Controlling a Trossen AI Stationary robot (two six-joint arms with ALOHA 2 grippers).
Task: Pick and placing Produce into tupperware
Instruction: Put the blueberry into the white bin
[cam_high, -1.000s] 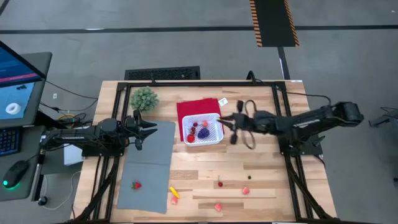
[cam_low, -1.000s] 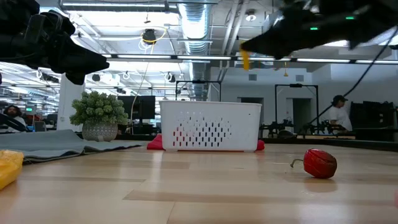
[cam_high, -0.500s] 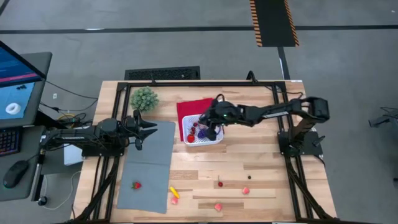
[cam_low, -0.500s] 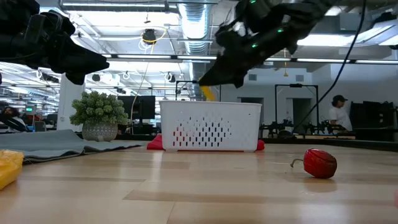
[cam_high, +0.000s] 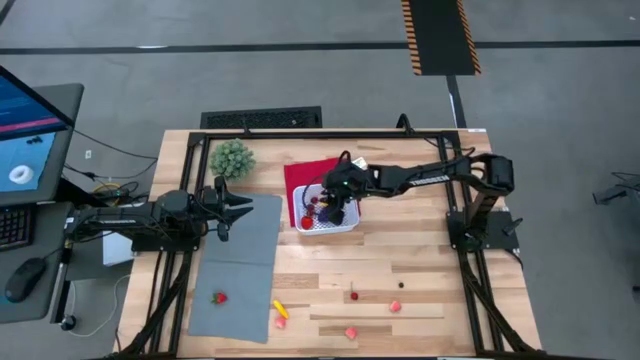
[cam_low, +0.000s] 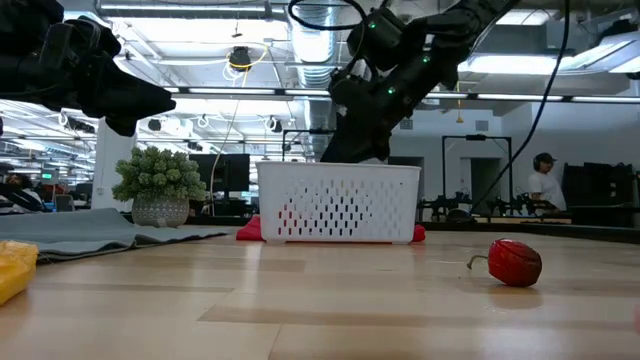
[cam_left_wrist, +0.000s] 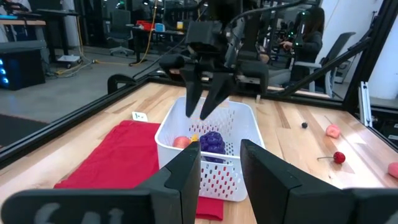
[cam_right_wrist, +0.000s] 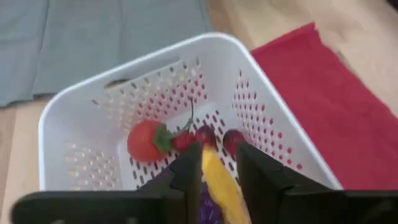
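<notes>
Now the tupperware (cam_high: 327, 212) is a small white square basket with little holes in its sides. It sits on a red cloth (cam_high: 303, 176) at the far middle of the counter (cam_high: 400, 270). Inside lie red toy fruits (cam_right_wrist: 147, 140), a purple one (cam_left_wrist: 212, 140) and a yellow one. The right claw (cam_left_wrist: 204, 107) reaches down over the basket, its fingers a little apart, with nothing between them. The left claw (cam_high: 238, 208) waits at the left over the grey mat (cam_high: 240, 270), fingers parted, holding nothing.
</notes>
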